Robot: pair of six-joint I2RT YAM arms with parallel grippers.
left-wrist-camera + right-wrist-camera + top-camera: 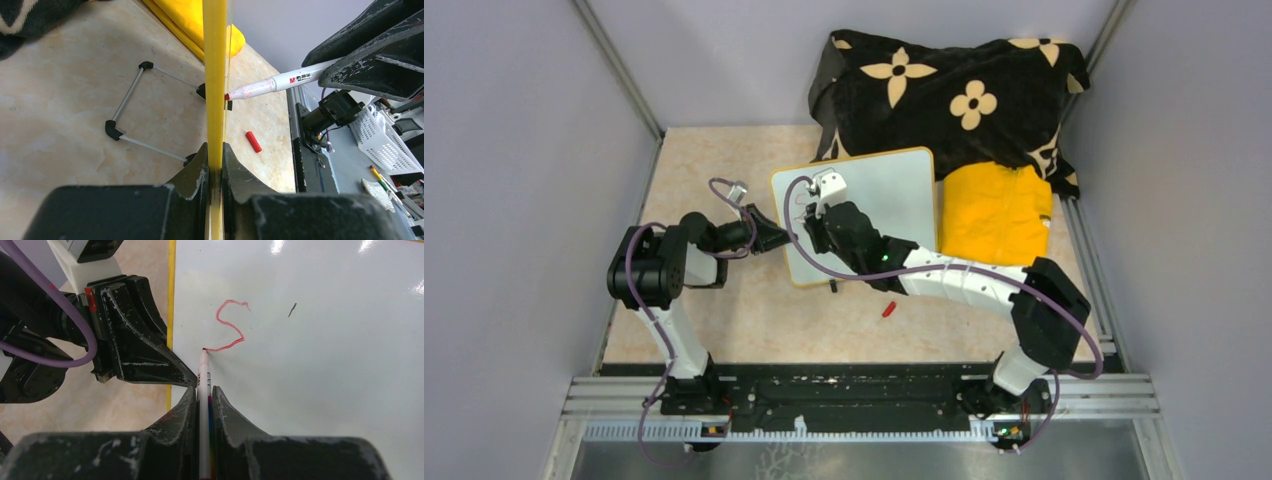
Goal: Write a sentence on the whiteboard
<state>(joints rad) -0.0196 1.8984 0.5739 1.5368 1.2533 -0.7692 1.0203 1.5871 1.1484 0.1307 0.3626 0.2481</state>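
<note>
Barely begun: the sentence (233, 328) is one red "S" on the whiteboard (325, 380) with the rest outstanding, the marker (203, 371) clamped in the right gripper (202, 396), left gripper (215, 162) pinching the frame.

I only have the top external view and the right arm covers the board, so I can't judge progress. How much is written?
Observer: The right wrist view shows just one red letter, an "S", near the left edge of the whiteboard.
Operator: Is the marker on the surface?
Observer: Yes. The tip of the marker touches the board at the lower end of the S, and the right gripper is shut on its barrel.
Operator: Is the left gripper really holding the board?
Observer: The left wrist view shows the left gripper clamped on the board's yellow frame, which runs edge-on between its fingers.
</note>
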